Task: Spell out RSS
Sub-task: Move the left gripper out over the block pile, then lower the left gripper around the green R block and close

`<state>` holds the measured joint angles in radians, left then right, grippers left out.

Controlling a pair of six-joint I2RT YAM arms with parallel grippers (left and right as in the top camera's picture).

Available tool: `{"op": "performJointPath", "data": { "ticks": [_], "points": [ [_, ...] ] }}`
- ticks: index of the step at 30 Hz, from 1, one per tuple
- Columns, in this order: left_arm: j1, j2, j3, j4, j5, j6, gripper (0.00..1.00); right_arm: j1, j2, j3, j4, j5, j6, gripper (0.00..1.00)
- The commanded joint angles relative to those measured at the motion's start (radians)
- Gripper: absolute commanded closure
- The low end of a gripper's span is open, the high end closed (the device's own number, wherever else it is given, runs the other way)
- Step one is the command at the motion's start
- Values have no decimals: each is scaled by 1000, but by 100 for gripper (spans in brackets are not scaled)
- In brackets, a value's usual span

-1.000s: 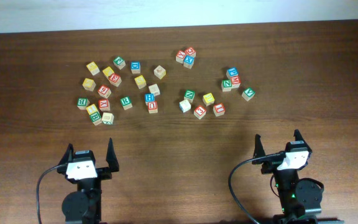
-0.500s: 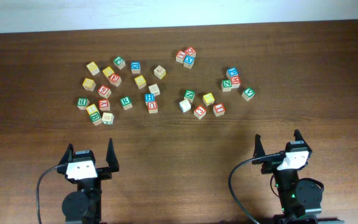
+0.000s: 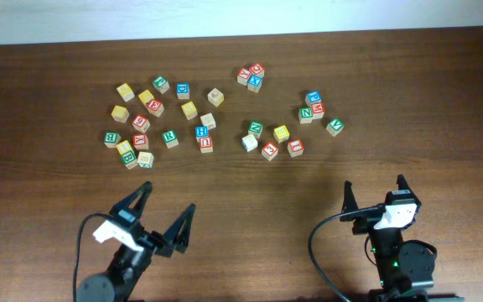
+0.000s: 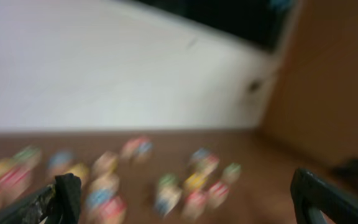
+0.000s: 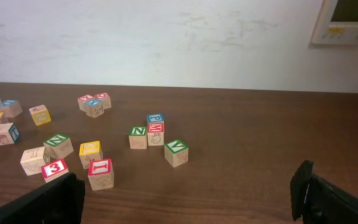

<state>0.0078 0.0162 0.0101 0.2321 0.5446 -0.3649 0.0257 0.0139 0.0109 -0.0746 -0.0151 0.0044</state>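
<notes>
Wooden cubes, square-edged, scattered; green R cube among them; woodgrain tabletop.

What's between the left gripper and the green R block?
Nothing but wood: in the overhead view, only bare tabletop lies between the left gripper and the green R block.

Left wrist view: cubes motion-blurred, letters illegible. Overhead: letters on yellow cubes too small to read. Right wrist: fingers cropped below.
</notes>
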Motion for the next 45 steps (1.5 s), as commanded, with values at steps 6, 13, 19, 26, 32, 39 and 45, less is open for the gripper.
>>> {"op": "performJointPath", "data": {
  "ticks": [6,13,19,26,32,39,45],
  "points": [
    [2,-5,68,632,-204,-340,1,-6,-8,-5,-5,13,11,2],
    [2,143,449,376,-250,-338,1,-6,-8,-5,-5,13,11,2],
    [2,543,1054,-506,47,132,1,-6,-8,-5,-5,13,11,2],
    [2,832,1181,-825,169,139,1,-6,-8,-5,-5,12,11,2],
    [2,1047,1338,-1043,-17,134,1,-6,-8,-5,-5,13,11,2],
    [-49,1395,1558,-1407,-270,127,1,-6,-8,-5,-5,13,11,2],
    [-96,1601,1556,-1400,-300,72,1,-6,-8,-5,-5,13,11,2]
  ]
}}
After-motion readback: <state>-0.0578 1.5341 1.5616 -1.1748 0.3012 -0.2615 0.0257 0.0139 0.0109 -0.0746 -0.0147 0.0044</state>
